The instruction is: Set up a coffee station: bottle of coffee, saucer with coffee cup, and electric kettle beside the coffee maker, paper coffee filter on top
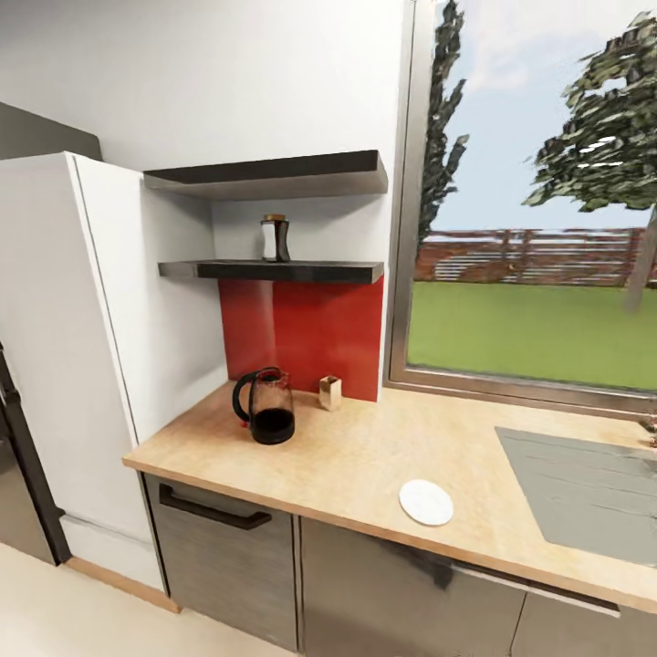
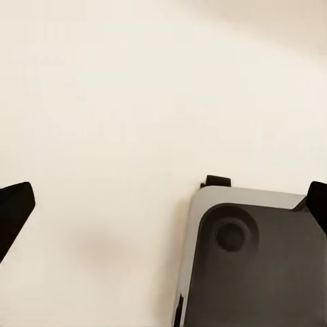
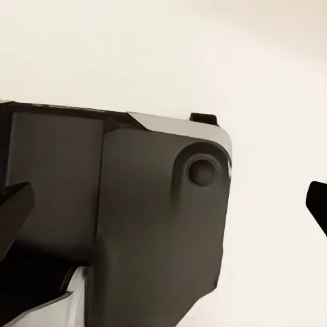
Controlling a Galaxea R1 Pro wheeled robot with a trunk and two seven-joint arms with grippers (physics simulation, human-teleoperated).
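Observation:
The bottle of coffee, pale with a brown lid, stands on the lower dark shelf. On the wooden countertop below it sits a black-handled glass jug appliance with dark contents; I cannot tell whether it is the coffee maker or the kettle. A small tan object stands just to its right by the red backsplash. The white saucer lies near the counter's front edge. My left gripper and right gripper hang open over the cream floor, fingers wide apart and holding nothing.
A tall white cabinet bounds the counter on the left. A grey sink is set into it at the right, under a large window. A second shelf hangs above. The robot's dark base shows under the grippers.

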